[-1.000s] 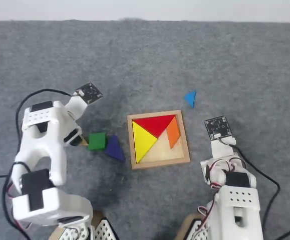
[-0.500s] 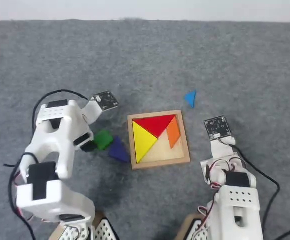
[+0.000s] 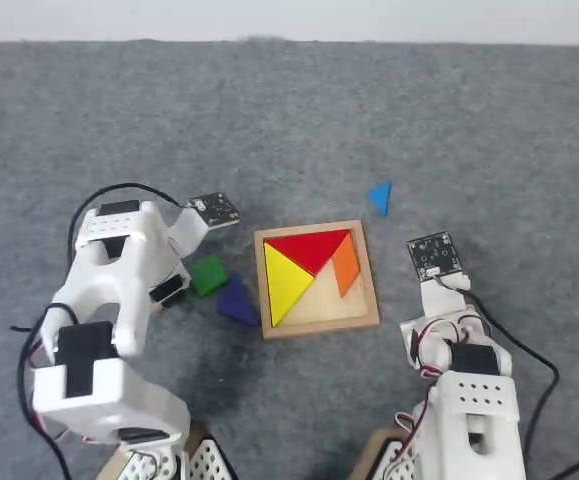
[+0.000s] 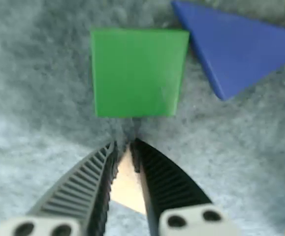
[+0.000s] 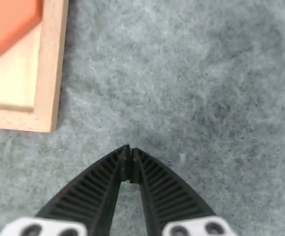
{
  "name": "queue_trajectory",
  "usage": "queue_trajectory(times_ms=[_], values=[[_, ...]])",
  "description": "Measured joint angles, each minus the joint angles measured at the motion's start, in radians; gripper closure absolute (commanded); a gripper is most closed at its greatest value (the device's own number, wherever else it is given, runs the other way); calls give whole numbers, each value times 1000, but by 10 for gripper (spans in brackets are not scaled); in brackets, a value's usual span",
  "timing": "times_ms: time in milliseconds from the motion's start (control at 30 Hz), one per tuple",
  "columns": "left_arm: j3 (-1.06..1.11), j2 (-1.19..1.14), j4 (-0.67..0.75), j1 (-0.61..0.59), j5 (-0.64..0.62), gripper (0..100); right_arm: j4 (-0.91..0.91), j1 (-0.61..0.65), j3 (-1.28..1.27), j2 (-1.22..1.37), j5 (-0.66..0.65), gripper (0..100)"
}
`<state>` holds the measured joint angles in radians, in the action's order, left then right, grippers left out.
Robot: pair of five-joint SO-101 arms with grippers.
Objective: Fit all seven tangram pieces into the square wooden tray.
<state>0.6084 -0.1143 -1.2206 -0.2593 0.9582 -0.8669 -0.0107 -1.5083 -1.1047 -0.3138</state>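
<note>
The square wooden tray lies mid-table and holds a red triangle, a yellow triangle and an orange piece. Left of it sit a green square and a dark blue triangle, almost touching. A small light blue triangle lies beyond the tray's far right corner. My left gripper is just short of the green square, shut on a tan piece. My right gripper is shut on nothing, low over the carpet beside the tray's rim.
Grey carpet covers the table. The left arm stands left of the loose pieces. The right arm stands at the tray's near right. Open carpet stretches behind the tray and to the far right.
The left arm has swung right toward the tray, and the green square and dark blue triangle have shifted slightly right. The right arm has kept still.
</note>
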Motion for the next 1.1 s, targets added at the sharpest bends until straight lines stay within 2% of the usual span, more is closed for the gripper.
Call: queue_trajectory(times_ms=[300,500,600,700,800,967,1100], values=[[-83,109,-84,11,-167,971,0,0,0,0,0,989],[-137,155,-97,6,-345,825,0,0,0,0,0,989],[-137,155,-98,-25,-394,808,0,0,0,0,0,989],[-121,155,-98,-46,-384,807,0,0,0,0,0,989],[-66,155,-92,-63,-319,807,0,0,0,0,0,989],[-2,155,-32,-106,-227,807,0,0,0,0,0,989],[21,155,8,-118,-207,807,0,0,0,0,0,989]])
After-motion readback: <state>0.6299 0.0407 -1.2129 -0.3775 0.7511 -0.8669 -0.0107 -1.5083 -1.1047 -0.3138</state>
